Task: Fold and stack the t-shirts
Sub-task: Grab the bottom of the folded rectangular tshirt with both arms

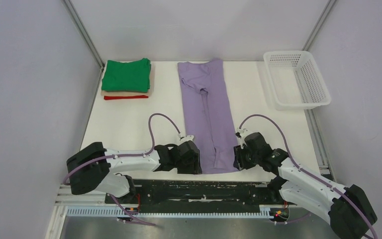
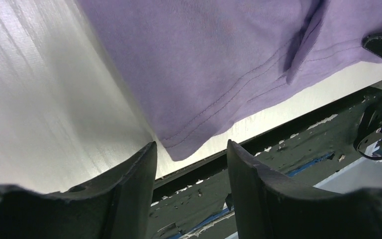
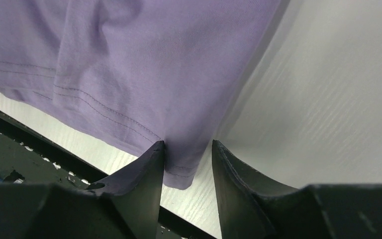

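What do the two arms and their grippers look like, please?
Both the left arm and right arm have white links with bulky black joints. A thin purple cable loops out from each wrist. The left gripper and right gripper have matte black, tapering fingers. A few small pale markings show.

Centre: spread shirt (image 1: 206,107); far left: folded stack (image 1: 127,79); far right: basket (image 1: 297,78).

lavender t-shirt (image 1: 208,112), green shirt (image 1: 127,74), white basket (image 1: 286,52)
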Controlling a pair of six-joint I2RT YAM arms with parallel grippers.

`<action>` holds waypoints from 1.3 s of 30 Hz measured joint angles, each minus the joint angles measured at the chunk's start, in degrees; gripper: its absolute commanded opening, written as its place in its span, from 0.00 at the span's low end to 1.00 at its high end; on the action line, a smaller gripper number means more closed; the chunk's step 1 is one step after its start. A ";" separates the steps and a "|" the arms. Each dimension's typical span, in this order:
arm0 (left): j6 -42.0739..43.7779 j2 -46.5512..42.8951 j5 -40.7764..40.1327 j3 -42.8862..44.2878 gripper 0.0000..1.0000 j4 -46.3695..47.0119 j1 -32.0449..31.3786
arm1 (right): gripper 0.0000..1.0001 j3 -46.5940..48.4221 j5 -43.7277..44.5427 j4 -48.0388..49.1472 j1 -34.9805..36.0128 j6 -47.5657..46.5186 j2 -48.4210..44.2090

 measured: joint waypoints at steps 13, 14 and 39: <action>-2.58 5.09 -2.40 3.78 0.31 -1.73 -3.10 | 0.36 -0.07 -0.24 -4.02 0.00 0.83 -1.77; -2.64 5.38 -2.73 4.04 0.27 -2.08 -3.17 | 0.36 -0.07 -0.24 -4.04 0.00 0.83 -1.77; -7.26 2.82 -13.09 6.32 0.02 -19.80 -16.02 | 0.00 -3.34 -9.77 -10.38 0.85 0.68 -11.28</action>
